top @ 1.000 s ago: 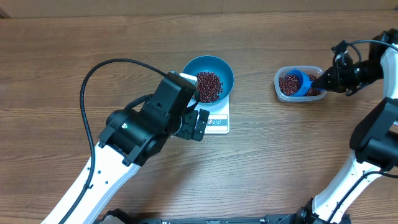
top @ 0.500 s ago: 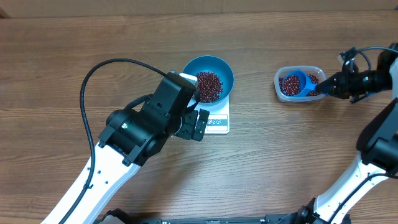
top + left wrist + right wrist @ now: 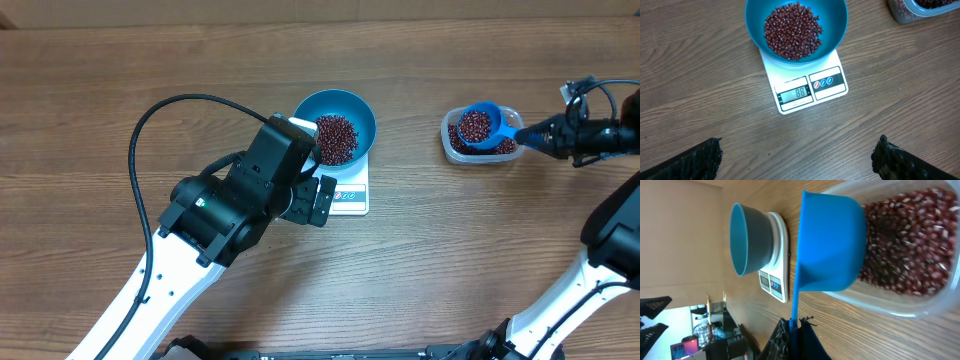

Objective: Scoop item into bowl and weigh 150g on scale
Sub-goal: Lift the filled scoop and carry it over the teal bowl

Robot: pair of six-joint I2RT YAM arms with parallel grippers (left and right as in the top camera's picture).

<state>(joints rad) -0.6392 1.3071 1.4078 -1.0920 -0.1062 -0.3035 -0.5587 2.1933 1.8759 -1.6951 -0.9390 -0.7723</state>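
Observation:
The blue bowl [image 3: 362, 112] sits on the white scale [image 3: 350, 198] and holds a heap of red-brown beans [image 3: 336, 138]. In the left wrist view the scale [image 3: 810, 90] shows 88 below the bowl [image 3: 836, 24]. My left gripper [image 3: 318, 200] hovers open just in front of the scale, its fingertips [image 3: 710, 152] wide apart over bare wood. My right gripper [image 3: 548, 131] is shut on the handle of the small blue scoop [image 3: 479, 124]. The scoop is full of beans and is held level above the clear tub [image 3: 447, 135]. From the right wrist, the scoop [image 3: 830, 245] hides part of the tub's beans [image 3: 910, 250].
The clear tub [image 3: 880, 302] stands on the wooden table to the right of the scale and still holds many beans. A black cable [image 3: 150, 120] loops over the table left of the bowl. The left arm's body [image 3: 220, 210] covers the table at front left.
The right gripper has drawn back to the right and levelled the scoop, lifting it out of the tub's beans with a full load. The left arm has not moved.

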